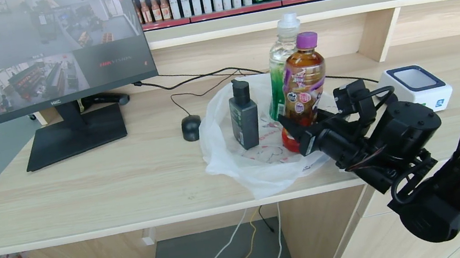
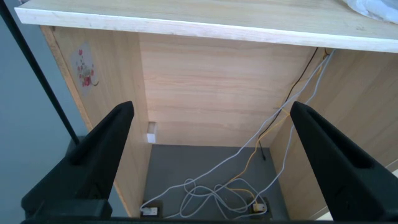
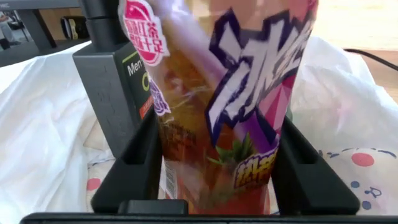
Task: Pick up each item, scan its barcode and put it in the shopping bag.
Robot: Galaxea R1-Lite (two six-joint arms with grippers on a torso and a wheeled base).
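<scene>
Tea btl [image 1: 302, 78], purple cap, upright over white bag [image 1: 224, 148]. Dark btl [image 1: 244, 115] & clear btl [image 1: 285, 53] upright alongside.

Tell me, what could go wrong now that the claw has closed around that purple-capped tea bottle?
1. The right gripper grips the tall tea bottle low down, so it might tip or slip when lifted.
2. The dark bottle and the clear bottle stand very close, so a sideways swing could knock them over.
3. All three stand on the loose shopping bag, and the plastic may snag and drag.
</scene>
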